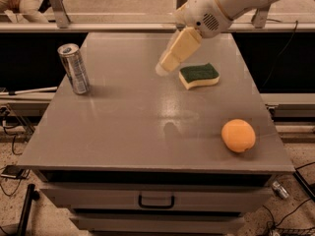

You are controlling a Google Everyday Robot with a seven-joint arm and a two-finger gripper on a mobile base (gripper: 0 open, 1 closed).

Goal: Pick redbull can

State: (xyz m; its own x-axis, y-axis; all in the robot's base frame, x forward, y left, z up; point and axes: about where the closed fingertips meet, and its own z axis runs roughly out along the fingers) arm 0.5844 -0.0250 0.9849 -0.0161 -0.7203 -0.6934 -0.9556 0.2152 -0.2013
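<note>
The redbull can (74,68) stands upright at the left edge of the grey table (128,127), silver and dark blue with a shiny top. My gripper (166,66) hangs from the white arm above the table's back middle, just left of the sponge. It is well to the right of the can and holds nothing that I can see.
A green-and-yellow sponge (199,75) lies at the back right. An orange (238,135) sits near the front right edge. A drawer handle (156,200) shows below the table front. Cables lie on the floor at both sides.
</note>
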